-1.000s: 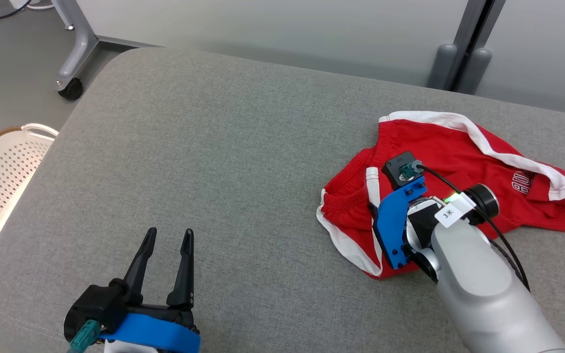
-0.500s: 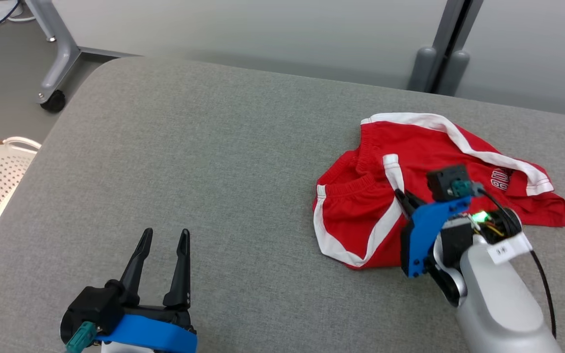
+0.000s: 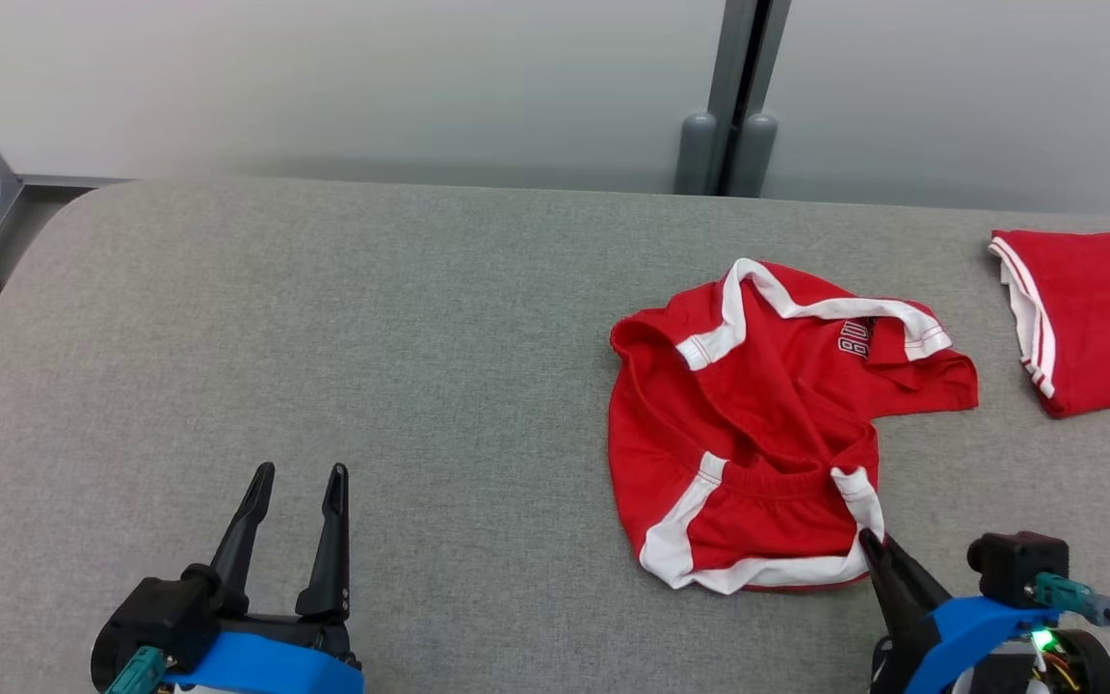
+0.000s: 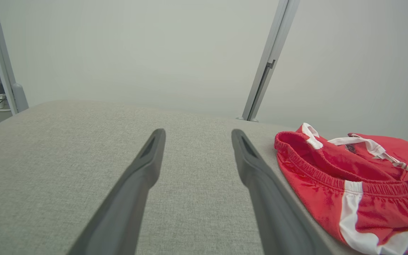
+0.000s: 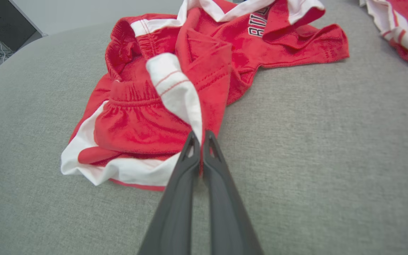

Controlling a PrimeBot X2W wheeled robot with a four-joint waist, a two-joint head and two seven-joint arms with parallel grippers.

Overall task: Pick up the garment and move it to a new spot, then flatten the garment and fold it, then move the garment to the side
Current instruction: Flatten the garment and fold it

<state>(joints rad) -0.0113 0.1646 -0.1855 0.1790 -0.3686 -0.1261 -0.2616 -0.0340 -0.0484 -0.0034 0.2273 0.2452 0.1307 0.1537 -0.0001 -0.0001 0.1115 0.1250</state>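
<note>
Head view gives you the garment, red shorts with white bands, lying crumpled on the right half of the grey fabric tabletop, well inside its far edge; the printed letters face up on the part nearer to the far edge, and the gathered waistband is turned toward the robot. Your right gripper meets the garment at the corner closest to the robot; in the right wrist view the right gripper has its two fingers pressed together on a fold of white band and red cloth, which rises a little from the tips while the rest of the garment lies on the tabletop. Your left gripper is over the bare left half of the tabletop, well apart from the garment; in the left wrist view its fingers stand moderately apart with nothing between them. A second red cloth lies toward the right edge of the tabletop, apart from the garment.
</note>
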